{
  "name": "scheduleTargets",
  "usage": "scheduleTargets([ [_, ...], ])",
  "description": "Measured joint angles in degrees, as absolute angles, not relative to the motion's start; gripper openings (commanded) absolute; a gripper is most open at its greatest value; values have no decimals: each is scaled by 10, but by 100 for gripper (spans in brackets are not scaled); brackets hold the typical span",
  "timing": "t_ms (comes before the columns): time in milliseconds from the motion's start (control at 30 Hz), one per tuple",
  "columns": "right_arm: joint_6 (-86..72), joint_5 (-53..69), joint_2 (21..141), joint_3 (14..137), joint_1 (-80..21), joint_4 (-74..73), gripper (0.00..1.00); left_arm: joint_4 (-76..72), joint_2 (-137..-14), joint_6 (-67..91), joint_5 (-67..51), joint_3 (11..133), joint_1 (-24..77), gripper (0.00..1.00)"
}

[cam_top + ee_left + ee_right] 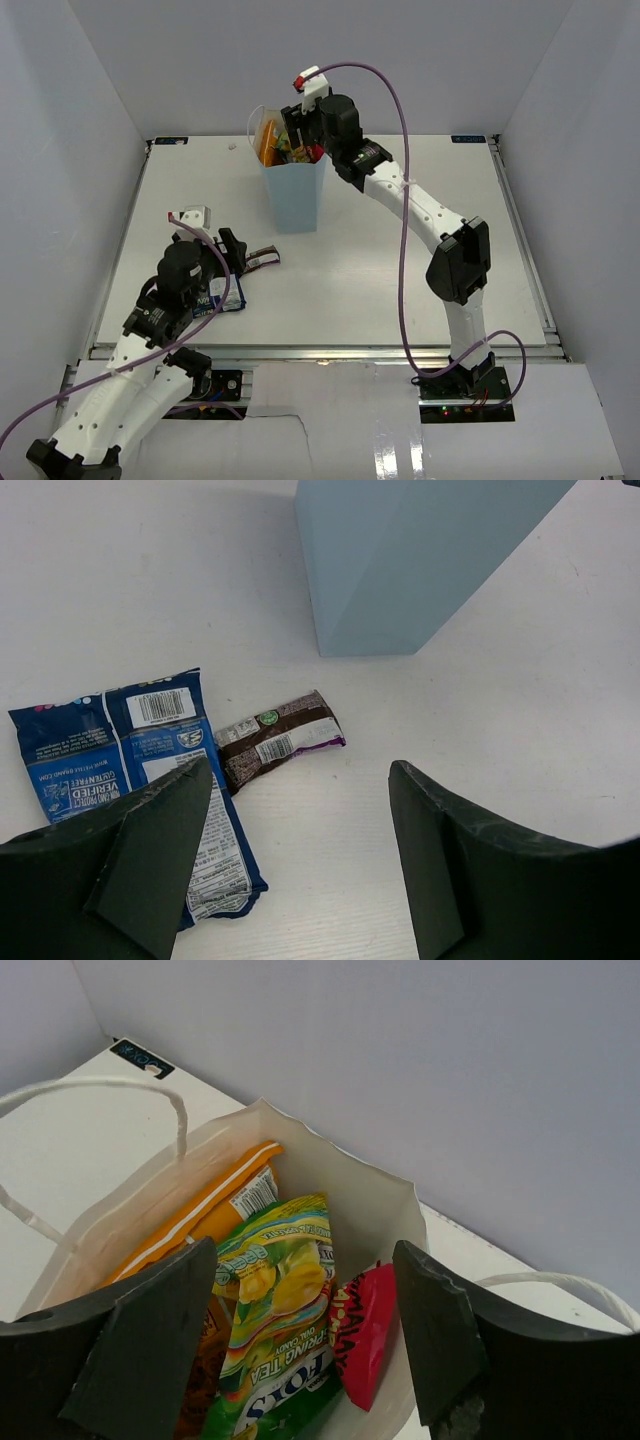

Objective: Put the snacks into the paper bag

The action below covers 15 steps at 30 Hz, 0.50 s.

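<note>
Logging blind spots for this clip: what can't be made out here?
1. Bottom of the paper bag: right wrist view, hidden under the green pouch and orange bag.
2. Blue pouch: top view, mostly under the left arm; left wrist view, corner behind an end effector finger.

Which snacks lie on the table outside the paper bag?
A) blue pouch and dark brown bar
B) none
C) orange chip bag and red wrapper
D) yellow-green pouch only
A: the blue pouch and dark brown bar lie on the table before the left gripper, while the orange chip bag, yellow-green pouch and red wrapper sit inside the paper bag.
</note>
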<state>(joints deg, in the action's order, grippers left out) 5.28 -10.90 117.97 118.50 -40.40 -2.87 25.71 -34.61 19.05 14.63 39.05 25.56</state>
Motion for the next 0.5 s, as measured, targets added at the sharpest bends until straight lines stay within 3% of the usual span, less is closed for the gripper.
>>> scheduleTargets([
  [200,49,-95,1152,1158,-402,-36,79,257,-363,194,159,390,250,80],
  [333,75,7,1054,1075,-401,-59,80,258,-407,211,176,390,241,79],
  [500,155,173,869,931,-400,-105,97,279,-507,243,202,402,227,77],
])
